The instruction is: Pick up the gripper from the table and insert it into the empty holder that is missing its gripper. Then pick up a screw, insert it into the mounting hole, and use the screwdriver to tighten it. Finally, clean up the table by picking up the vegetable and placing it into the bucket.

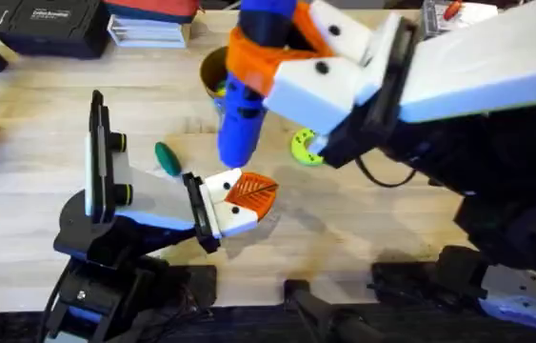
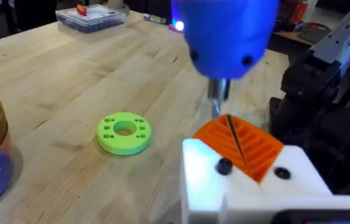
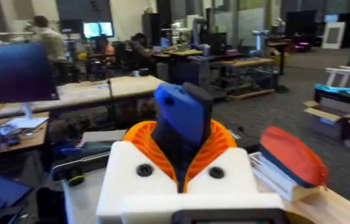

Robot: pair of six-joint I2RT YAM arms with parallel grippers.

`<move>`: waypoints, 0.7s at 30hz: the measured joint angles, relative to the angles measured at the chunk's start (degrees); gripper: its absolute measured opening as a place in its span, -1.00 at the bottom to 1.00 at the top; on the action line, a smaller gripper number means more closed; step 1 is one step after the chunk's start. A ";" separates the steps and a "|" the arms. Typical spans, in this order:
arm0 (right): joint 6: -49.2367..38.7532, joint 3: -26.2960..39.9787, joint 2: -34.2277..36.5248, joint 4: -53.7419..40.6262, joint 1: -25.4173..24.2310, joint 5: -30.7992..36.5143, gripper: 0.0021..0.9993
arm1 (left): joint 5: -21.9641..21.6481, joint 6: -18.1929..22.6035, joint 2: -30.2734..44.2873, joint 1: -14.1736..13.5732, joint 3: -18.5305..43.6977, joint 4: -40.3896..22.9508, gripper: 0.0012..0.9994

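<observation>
One blue cylindrical powered screwdriver stands near-vertical, clamped in the right gripper, metal bit pointing down onto the orange ribbed fingertip of the left gripper.

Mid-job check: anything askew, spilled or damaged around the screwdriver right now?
Nothing looks spilled or broken. The screwdriver stands near upright in the right end effector, bit down on orange ribbed plastic at the left end effector. The vegetable lies loose on the table, outside the bucket.
</observation>
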 joint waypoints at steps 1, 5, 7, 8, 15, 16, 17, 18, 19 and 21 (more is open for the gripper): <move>-0.08 0.00 0.86 0.90 0.59 -0.77 -0.94 | 0.00 -0.02 0.00 0.00 0.00 0.00 -0.99; -2.12 0.00 2.49 2.12 2.07 -4.84 -0.94 | 0.00 0.00 0.00 0.00 0.00 0.00 -0.99; -2.99 0.00 2.59 2.13 2.41 -6.32 -0.94 | 0.00 -0.02 0.00 0.00 0.00 0.00 -0.99; -3.24 0.00 2.59 2.19 2.42 -6.75 -0.94 | 0.00 0.00 -0.01 0.00 0.00 0.00 -0.99; -5.15 0.00 3.11 2.64 2.42 -8.02 -0.94 | 0.00 -0.02 0.00 0.00 0.00 0.00 -0.99; -5.22 0.00 3.40 2.62 2.42 -8.04 -0.94 | 0.00 0.00 0.00 0.00 0.00 0.00 -0.99; -5.23 0.00 3.76 2.58 2.42 -8.08 -0.94 | 0.00 -0.01 0.00 0.00 0.00 0.00 -0.99; -5.26 0.00 4.14 2.61 2.42 -8.14 -0.94 | 0.00 -0.02 0.00 0.00 0.00 -0.02 -0.99; -5.29 0.00 4.37 2.71 2.42 -8.19 -0.94 | 0.00 -0.02 0.00 0.00 0.00 0.00 -0.99; -5.45 0.00 4.48 2.81 2.42 -8.21 -0.94 | 0.00 -0.02 0.00 0.00 0.00 0.00 -0.99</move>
